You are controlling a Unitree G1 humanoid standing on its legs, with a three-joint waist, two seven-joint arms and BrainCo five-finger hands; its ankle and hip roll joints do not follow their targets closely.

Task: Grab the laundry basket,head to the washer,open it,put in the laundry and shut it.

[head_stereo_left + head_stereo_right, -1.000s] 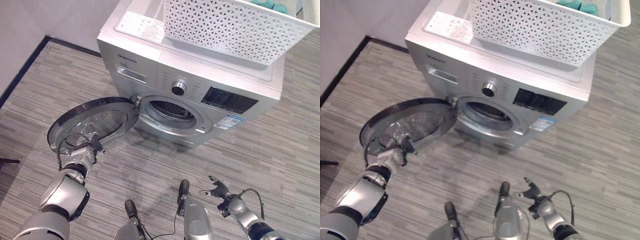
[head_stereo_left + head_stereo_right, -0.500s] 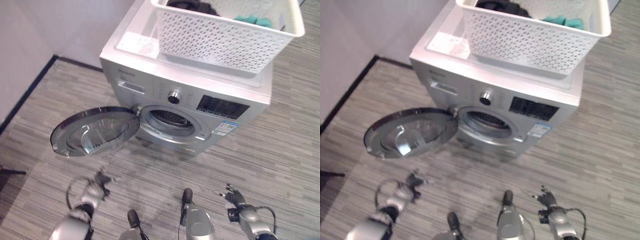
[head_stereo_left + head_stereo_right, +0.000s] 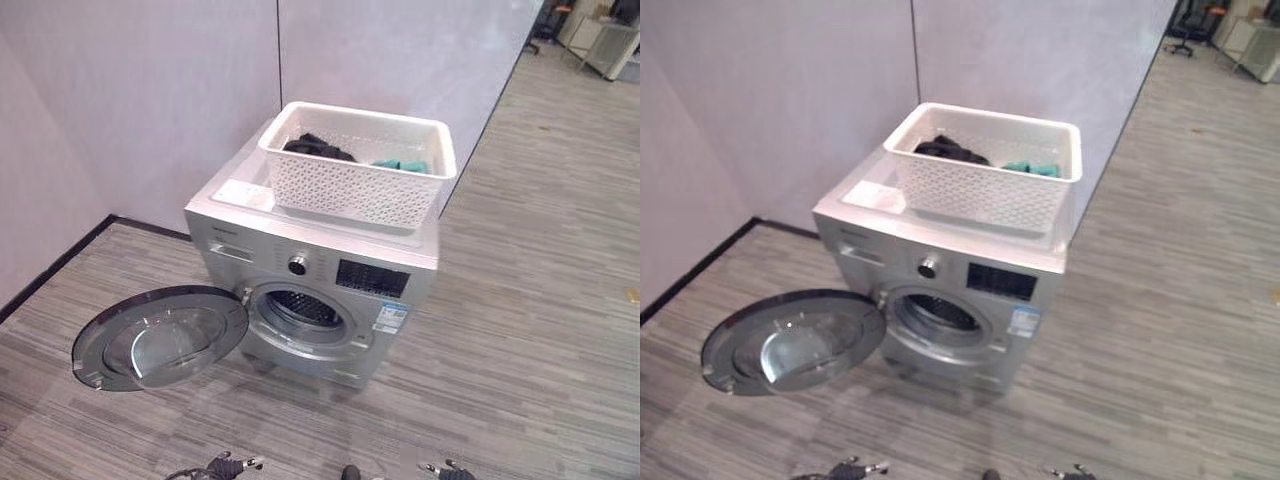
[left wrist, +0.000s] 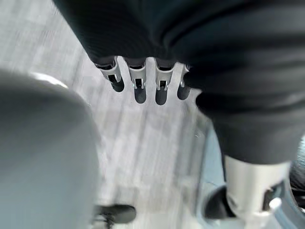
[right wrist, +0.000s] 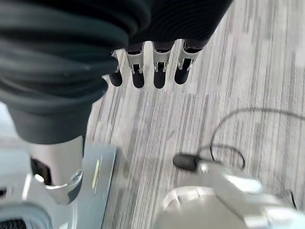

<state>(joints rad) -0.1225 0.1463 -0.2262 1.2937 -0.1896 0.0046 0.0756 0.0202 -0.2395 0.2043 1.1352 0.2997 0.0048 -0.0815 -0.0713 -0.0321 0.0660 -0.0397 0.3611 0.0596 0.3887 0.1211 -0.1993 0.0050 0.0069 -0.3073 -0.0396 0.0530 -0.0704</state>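
Both our hands hang low and empty, left hand [image 4: 138, 83] and right hand [image 5: 152, 71] with fingers loose. Laundry basket [image 3: 357, 170] rests atop the washer [image 3: 320, 275]; door [image 3: 160, 337] swung open, ready for loading.

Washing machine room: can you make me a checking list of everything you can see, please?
Surface: grey striped plank floor.
Job's things: silver front-loading washing machine, round glass door swung wide open; white perforated plastic laundry basket on top, holding dark and teal clothes.
Clutter: nothing seen.
Hands: left robot hand and right robot hand, fingers straight, holding nothing.
Cables: thin black cable looping by the robot's foot.
Surroundings: pale partition walls behind.
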